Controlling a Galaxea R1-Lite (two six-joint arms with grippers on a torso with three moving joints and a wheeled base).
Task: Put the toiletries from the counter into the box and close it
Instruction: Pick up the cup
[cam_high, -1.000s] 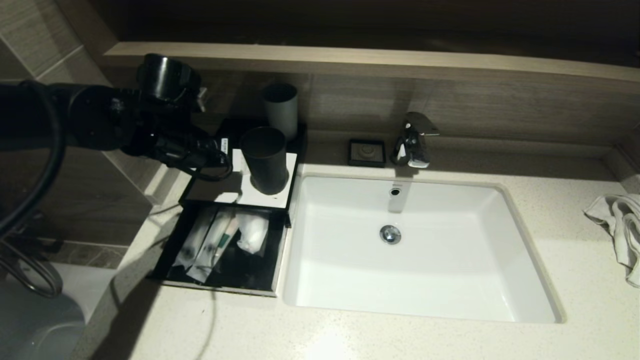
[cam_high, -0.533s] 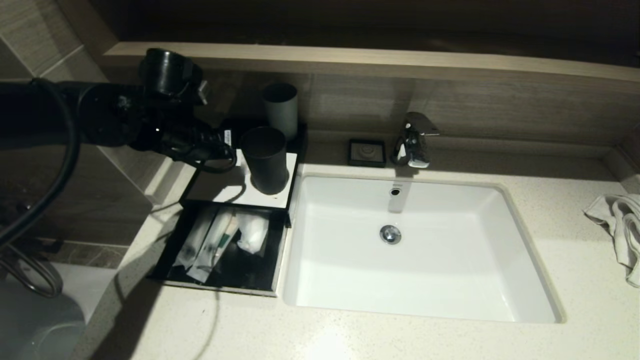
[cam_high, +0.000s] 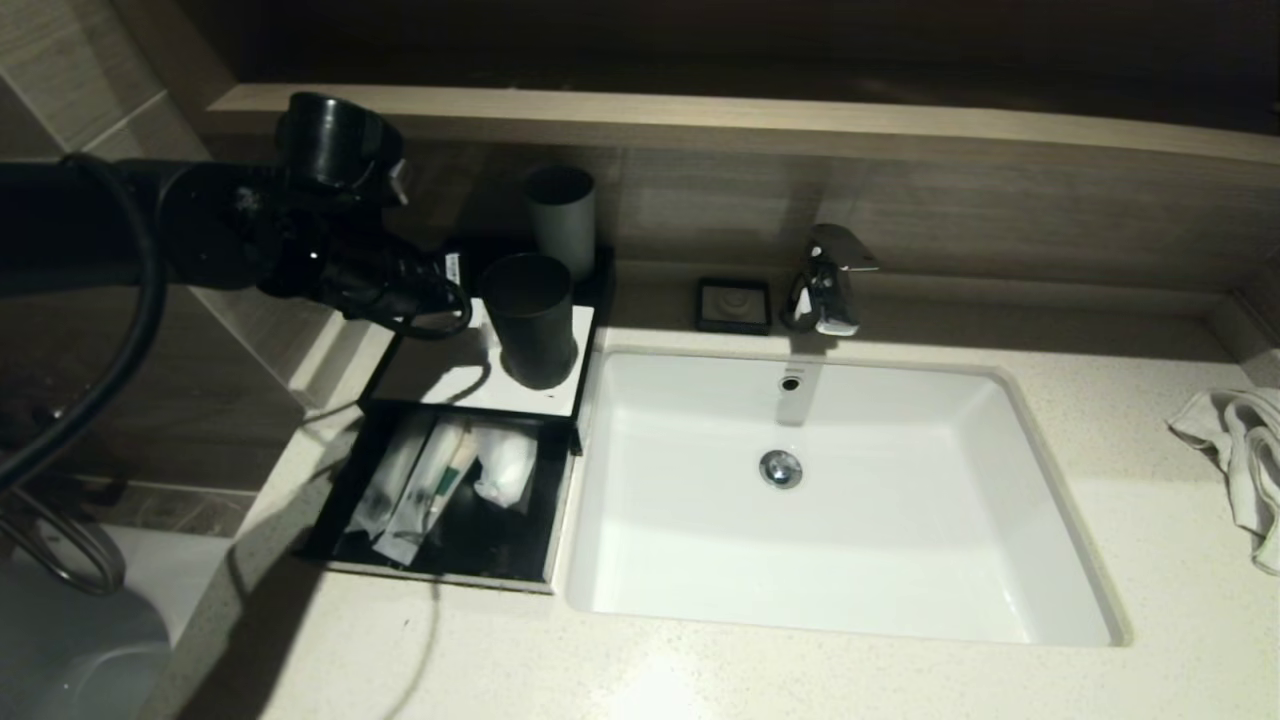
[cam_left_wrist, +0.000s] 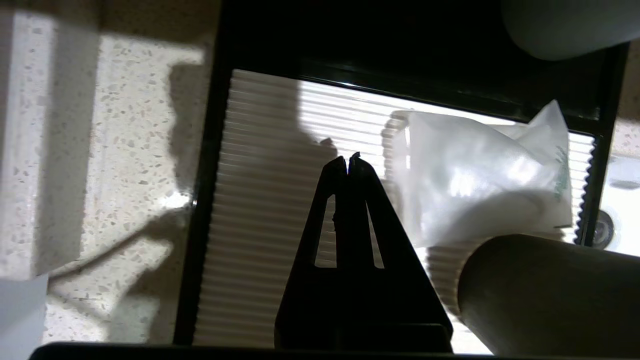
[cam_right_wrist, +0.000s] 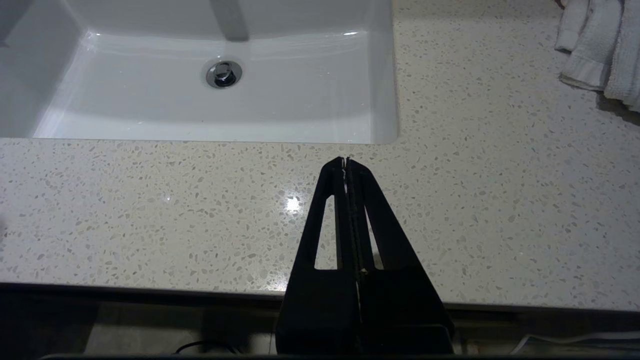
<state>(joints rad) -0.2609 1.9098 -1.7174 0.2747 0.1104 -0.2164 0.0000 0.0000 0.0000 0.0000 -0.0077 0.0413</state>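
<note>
The black box (cam_high: 430, 375) sits left of the sink with its drawer (cam_high: 440, 577) pulled out. Three toiletries lie in the drawer: a long packet (cam_high: 385, 490), a green-labelled one (cam_high: 440, 480) and a squarish one (cam_high: 505, 465). My left gripper (cam_high: 455, 300) hovers shut over the box's ribbed white top (cam_left_wrist: 260, 225). In the left wrist view another translucent packet (cam_left_wrist: 475, 190) lies on that top, beside the fingertips and not held. My right gripper (cam_right_wrist: 345, 161) is shut and empty above the counter (cam_right_wrist: 150, 210), in front of the sink.
A dark cup (cam_high: 530, 320) stands on the box's top and a grey cup (cam_high: 562, 220) behind it. The white sink (cam_high: 850, 560) has a faucet (cam_high: 825, 280) and a small black dish (cam_high: 735, 305) behind it. A towel (cam_high: 1245, 450) lies at the far right.
My left gripper has shifted a little toward the back over the box's top. The drawer and its packets have not moved.
</note>
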